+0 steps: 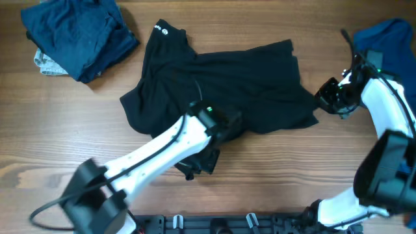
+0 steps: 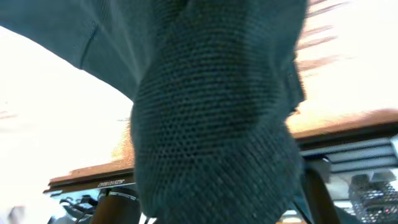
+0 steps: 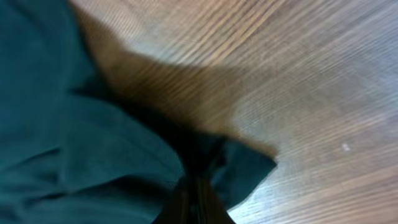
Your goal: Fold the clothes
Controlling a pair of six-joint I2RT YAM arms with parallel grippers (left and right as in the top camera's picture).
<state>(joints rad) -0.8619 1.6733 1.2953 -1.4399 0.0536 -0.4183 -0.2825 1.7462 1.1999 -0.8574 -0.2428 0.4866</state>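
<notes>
- At mid-table, the black shirt (image 1: 247,78) is lying crumpled on the wooden table (image 1: 65,130), with its white label (image 1: 160,28) facing the far side.
- At its near edge, the left gripper (image 1: 224,127) is pinching the cloth with jaws closed. A fold is draping over its camera.
- At the shirt's right corner, the right gripper (image 1: 323,97) is clamping the fabric tight.
- Navy clothes (image 1: 78,32) are sitting far left and a blue garment (image 1: 390,36) far right, both well apart from the shirt.

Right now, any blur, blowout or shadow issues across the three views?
Overhead: moving arms blurred, even light, though the black garment hides its folds. Left wrist: fabric covers the middle of the frame, weave crisp, table behind blown out white. Right wrist: soft focus, fabric reads teal, heavy shadow on the wood beside it.
</notes>
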